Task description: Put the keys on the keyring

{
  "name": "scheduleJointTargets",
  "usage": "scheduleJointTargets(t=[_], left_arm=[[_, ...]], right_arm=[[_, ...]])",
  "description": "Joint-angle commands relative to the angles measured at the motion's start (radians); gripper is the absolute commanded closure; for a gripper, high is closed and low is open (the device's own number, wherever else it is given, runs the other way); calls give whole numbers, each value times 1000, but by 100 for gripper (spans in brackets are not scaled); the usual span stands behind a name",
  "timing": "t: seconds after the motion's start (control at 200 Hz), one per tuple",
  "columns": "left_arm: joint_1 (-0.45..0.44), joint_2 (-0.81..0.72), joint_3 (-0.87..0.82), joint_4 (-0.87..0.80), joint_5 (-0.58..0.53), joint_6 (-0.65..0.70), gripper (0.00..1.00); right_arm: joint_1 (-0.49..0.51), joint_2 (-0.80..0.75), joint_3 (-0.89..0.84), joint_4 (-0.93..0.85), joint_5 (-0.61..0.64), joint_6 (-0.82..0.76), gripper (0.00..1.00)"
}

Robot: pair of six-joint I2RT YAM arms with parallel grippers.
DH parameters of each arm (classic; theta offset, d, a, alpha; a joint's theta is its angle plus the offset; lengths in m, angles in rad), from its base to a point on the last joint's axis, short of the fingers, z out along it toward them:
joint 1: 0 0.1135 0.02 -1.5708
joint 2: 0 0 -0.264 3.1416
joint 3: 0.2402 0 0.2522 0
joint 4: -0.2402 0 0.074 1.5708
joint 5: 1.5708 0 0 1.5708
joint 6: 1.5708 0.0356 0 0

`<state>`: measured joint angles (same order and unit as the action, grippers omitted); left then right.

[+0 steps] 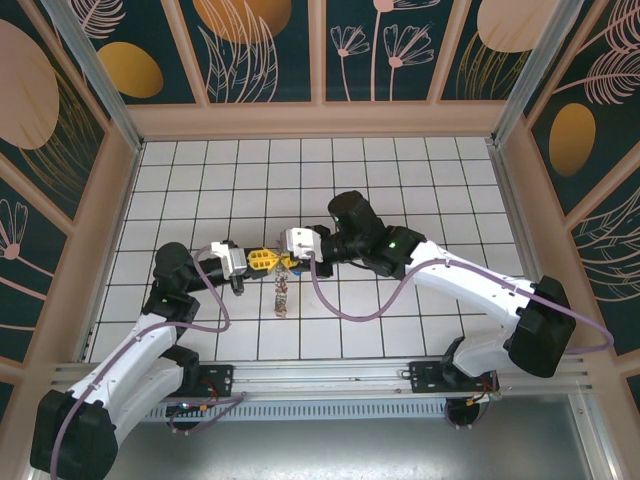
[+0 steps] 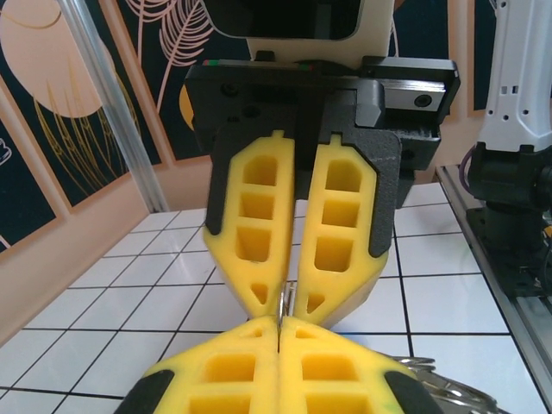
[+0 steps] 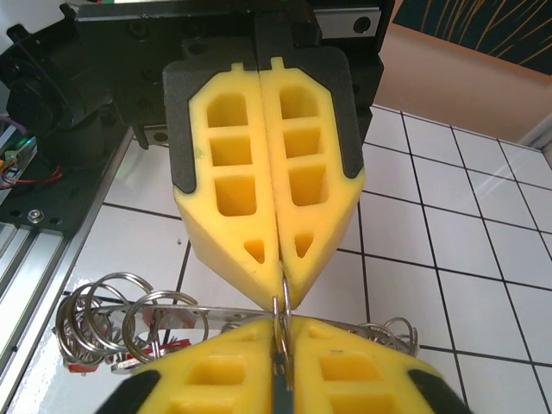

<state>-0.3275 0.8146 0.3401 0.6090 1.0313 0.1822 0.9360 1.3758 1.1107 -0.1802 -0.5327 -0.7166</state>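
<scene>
Right wrist view: the right gripper (image 3: 280,335) at the bottom and the left gripper (image 3: 281,291) at the top meet tip to tip. The left is closed tight and the right is still closing on the thin metal of the keyring (image 3: 279,312), which runs between their yellow fingers (image 3: 233,198). A bunch of small silver rings (image 3: 112,312) sits on it to the left. Top external view: the keys (image 1: 283,295) hang down in a bunch just under the two grippers, above the white tiled table (image 1: 420,170).
</scene>
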Motion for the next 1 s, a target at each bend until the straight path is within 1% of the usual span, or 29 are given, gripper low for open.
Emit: scheduleJointTargets(t=[0.0,0.065,0.125,0.165,0.19,0.215,0.235,0.295,0.33,0.375,0.43,0.516,0.636,0.806,0.991], left_arm=[[-10,0,19,80,-2,-14,100],[-10,1,9,88,-8,-24,100],[-11,3,8,78,-26,-33,100],[-10,3,16,38,-51,-29,99],[-11,3,26,-7,-74,-18,92],[-10,1,40,-74,-94,11,80],[-10,-2,54,-138,-106,37,74],[-10,-14,101,-346,-125,177,72],[-10,-22,121,-437,-135,239,72],[-10,-32,128,-500,-161,283,69],[-11,-43,123,-543,-190,307,69],[-10,-51,123,-557,-204,315,69],[-10,-28,139,-527,-166,293,69],[-10,35,190,-539,-110,272,73],[-10,43,177,-456,-72,217,77]], right_arm=[[7,4,19,44,-34,14,94],[8,1,11,54,-38,19,100],[9,-4,8,53,-35,20,100],[7,-6,8,46,-31,18,100],[7,-7,12,38,-28,17,100],[7,-6,17,25,-23,12,100],[8,-5,22,12,-17,10,100],[8,4,51,-45,20,2,100],[7,11,71,-89,47,-4,100],[7,16,91,-140,75,-14,100],[9,21,105,-183,111,-20,100],[9,24,118,-211,132,-23,100],[15,44,153,-260,141,-32,100],[30,69,161,-234,139,-20,100],[46,111,173,-223,148,-21,100]])
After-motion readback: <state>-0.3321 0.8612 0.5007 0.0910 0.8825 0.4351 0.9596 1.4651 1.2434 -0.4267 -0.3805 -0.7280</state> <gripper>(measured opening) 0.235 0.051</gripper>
